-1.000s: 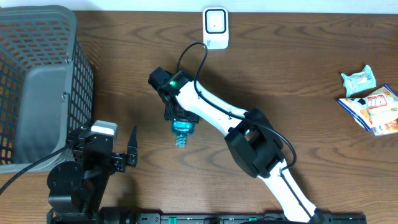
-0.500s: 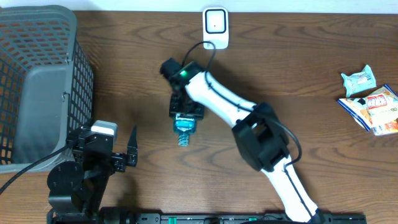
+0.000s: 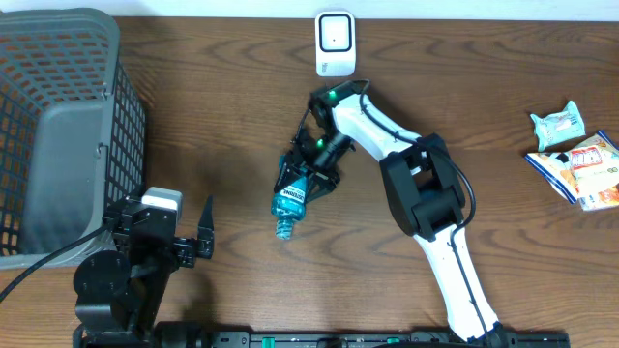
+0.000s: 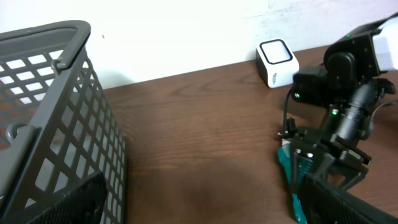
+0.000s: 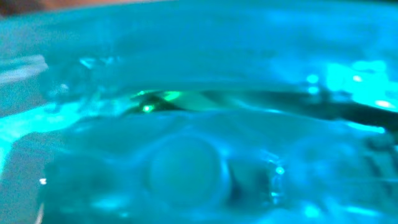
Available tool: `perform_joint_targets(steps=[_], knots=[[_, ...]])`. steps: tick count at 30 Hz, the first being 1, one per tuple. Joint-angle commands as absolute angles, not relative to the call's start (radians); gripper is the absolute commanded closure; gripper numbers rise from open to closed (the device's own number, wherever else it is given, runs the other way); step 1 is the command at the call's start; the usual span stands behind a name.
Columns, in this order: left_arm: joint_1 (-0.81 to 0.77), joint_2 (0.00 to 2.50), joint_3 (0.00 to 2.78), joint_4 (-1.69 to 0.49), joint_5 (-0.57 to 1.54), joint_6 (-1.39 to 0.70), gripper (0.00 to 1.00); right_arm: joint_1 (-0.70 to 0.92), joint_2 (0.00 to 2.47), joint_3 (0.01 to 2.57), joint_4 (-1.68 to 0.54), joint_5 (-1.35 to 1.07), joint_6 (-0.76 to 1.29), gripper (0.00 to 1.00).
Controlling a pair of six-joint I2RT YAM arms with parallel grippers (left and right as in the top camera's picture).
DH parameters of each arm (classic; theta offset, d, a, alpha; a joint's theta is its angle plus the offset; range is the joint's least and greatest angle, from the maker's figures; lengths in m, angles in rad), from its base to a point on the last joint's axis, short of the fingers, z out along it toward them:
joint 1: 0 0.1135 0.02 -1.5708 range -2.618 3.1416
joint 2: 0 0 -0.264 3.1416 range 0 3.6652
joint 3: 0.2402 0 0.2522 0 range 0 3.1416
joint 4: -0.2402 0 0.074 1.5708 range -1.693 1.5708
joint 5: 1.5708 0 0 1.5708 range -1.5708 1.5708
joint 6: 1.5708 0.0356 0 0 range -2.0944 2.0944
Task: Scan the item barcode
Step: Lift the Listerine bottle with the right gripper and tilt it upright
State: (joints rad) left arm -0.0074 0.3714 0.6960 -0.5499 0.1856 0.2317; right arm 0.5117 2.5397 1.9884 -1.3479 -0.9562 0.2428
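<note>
One teal bottle — label print illegible

On the brown wooden counter, the grey plastic mesh basket stands far left, and the white square scanner at the back centre. The blue plastic bottle, held in the right gripper, is in front of the scanner. Two crinkled snack packets lie far right.

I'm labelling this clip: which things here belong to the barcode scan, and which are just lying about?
In the job: blue bottle, right gripper gripping it, white scanner.
Lying about: grey basket, snack packets.
</note>
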Motion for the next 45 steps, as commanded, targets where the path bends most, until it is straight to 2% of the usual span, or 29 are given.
perform_joint_targets(steps=[1,6,13,20,25,30,35,45], knots=[[-0.008,0.371,0.701,-0.546,0.199,0.223,0.02,0.477,2.58,1.97,-1.386,-1.092,-0.014,0.63],[-0.008,0.371,0.701,-0.546,0.199,0.223,0.02,0.456,2.58,1.97,-1.457,-1.217,-0.192,0.62],[-0.008,0.371,0.701,-0.546,0.199,0.223,0.02,0.442,2.58,1.97,-1.552,-1.318,-0.411,0.65],[-0.008,0.371,0.701,-0.546,0.199,0.223,0.02,0.431,2.581,1.969,-1.702,-1.449,-0.774,0.65],[-0.008,0.371,0.701,-0.546,0.199,0.223,0.02,0.425,2.579,1.969,-1.702,-1.509,-0.924,0.67],[-0.008,0.371,0.701,-0.546,0.199,0.223,0.02,0.424,2.579,1.971,-1.702,-1.562,-1.118,0.64],[-0.008,0.371,0.701,-0.546,0.198,0.223,0.02,0.437,2.577,1.98,-1.702,-1.562,-1.181,0.7],[-0.008,0.371,0.701,-0.546,0.199,0.223,0.02,0.478,2.542,2.082,-1.702,-1.562,-1.237,0.69]])
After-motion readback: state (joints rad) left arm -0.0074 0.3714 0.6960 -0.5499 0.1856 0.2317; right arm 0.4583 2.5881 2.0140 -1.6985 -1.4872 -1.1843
